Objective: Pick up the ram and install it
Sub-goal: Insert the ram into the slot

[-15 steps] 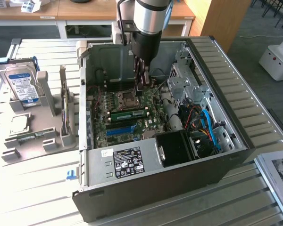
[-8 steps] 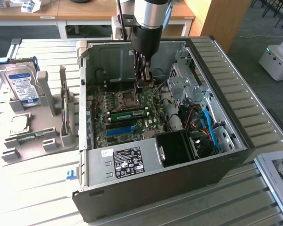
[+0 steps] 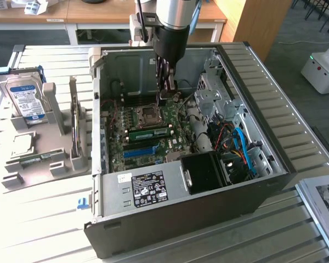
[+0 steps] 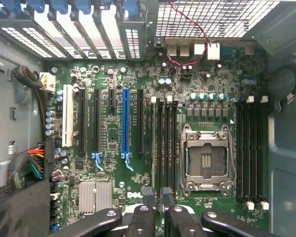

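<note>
An open computer case (image 3: pixel 263 181) is laid on its side on a slatted table (image 3: pixel 44 230), and every place here is given from the processor socket (image 3: pixel 148 114) on its board. The ram (image 3: pixel 149 132) is seen standing on its long edge just beside the socket, on the socket's near side in the exterior view. It is set between the socket and the long blue slot (image 3: pixel 140 151). Whether it is pressed fully home cannot be told.

The gripper (image 3: pixel 168 96) is held upright inside the case, raised above the board. It is placed to the exterior view's right of the socket, over the end of the ram on that side, and no contact with the ram is seen. In the wrist view its two fingertips (image 4: pixel 147 196) are seen a little apart, with nothing clamped between them, near the end of the black slots that run alongside the socket.

A labelled power supply (image 3: pixel 148 189) is fitted against the case wall nearest the exterior camera, well apart from the socket. A bundle of blue cables (image 3: pixel 244 148) is found further to the exterior view's right of the socket. Outside the case, far to the exterior view's left of the socket, a hard drive (image 3: pixel 23 97) is propped in a grey holder (image 3: pixel 55 159).
</note>
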You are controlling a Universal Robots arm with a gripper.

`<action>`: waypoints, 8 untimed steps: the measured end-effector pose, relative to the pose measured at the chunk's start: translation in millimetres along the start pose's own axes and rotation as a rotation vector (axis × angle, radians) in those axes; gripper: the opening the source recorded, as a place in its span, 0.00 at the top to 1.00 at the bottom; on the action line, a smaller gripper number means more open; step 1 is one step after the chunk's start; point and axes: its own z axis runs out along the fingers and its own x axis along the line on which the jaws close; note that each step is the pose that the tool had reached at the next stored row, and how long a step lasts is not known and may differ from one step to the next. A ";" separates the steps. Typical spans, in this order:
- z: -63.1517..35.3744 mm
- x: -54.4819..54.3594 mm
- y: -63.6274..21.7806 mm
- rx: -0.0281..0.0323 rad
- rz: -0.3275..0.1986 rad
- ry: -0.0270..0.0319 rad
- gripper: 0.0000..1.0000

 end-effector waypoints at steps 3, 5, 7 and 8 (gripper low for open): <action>-0.8 0.0 0.1 -0.0002 0.000 0.0005 0.81; -2.1 0.0 0.1 -0.0001 0.000 0.0002 0.81; -4.0 0.0 0.2 -0.0001 0.000 0.0003 0.81; -4.3 0.0 0.2 0.0000 0.000 0.0001 0.81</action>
